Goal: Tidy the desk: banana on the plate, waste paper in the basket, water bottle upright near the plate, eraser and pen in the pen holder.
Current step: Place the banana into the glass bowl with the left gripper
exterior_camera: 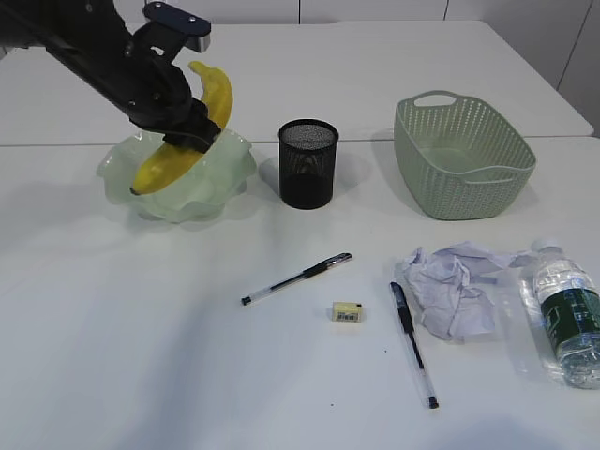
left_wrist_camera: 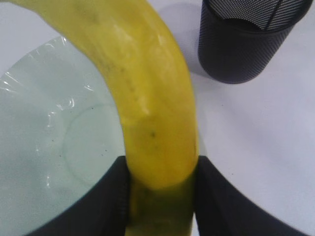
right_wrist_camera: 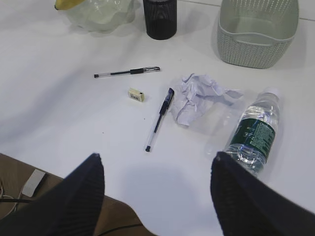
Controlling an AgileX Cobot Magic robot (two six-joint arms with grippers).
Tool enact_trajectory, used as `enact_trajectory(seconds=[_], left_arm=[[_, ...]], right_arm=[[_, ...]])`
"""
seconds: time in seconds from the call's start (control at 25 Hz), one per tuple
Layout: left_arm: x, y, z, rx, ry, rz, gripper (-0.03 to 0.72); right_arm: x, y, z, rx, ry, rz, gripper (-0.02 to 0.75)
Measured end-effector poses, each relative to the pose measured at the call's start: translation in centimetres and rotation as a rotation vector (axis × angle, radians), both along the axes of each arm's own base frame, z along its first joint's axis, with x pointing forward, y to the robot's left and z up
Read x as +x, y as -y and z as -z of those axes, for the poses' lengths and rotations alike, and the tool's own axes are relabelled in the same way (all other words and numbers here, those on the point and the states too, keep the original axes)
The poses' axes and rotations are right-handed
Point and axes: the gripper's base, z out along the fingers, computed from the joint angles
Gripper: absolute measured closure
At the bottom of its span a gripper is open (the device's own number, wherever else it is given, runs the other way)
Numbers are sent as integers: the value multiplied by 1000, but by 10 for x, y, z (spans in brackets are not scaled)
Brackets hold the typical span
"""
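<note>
The white counter (exterior_camera: 141, 356) carries everything. At far right stands the green basket (exterior_camera: 464, 159), empty inside as the right wrist view shows it. At far left sits the pale green plate (exterior_camera: 178, 183) with a wavy rim. The left end effector (exterior_camera: 192, 131) is pinching the banana (exterior_camera: 211, 98) across its middle, its fingers (left_wrist_camera: 106, 206) pressed to both sides of the fruit; the banana slants over the plate, lower end still in the air, upper end sticking up. Between plate and basket stands the black mesh pen holder (exterior_camera: 307, 164). At near right the water bottle (exterior_camera: 567, 314) lies on its side, just beside the crumpled paper (exterior_camera: 455, 286). Left of the paper lies a blue pen (exterior_camera: 412, 342), further left a black pen (exterior_camera: 300, 277), and between them the small eraser (exterior_camera: 347, 312). The right end effector (right_wrist_camera: 157, 187) hangs spread and empty above the counter's near edge.
</note>
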Motion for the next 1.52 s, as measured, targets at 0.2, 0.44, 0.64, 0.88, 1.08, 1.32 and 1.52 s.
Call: enact_trajectory(seconds=[0.2, 0.44, 0.64, 0.88, 1.08, 1.32, 1.52], left_arm=[[20, -13, 11, 3, 1, -38, 421], [35, -15, 20, 7, 1, -51, 420], [44, -12, 34, 13, -22, -49, 419], [49, -11, 43, 18, -36, -49, 417], [49, -15, 49, 29, -78, -55, 410], [48, -17, 48, 35, -98, -56, 398], [51, -17, 40, 32, -93, -54, 365]], right_arm=[[0, 0, 0, 3, -3, -3, 237], [0, 0, 0, 3, -4, -3, 237], [0, 0, 0, 4, -6, -4, 237], [0, 0, 0, 8, -8, -1, 237], [0, 0, 0, 9, -8, 0, 237], [0, 0, 0, 10, -8, 0, 237], [-1, -1, 0, 11, -10, -1, 237]])
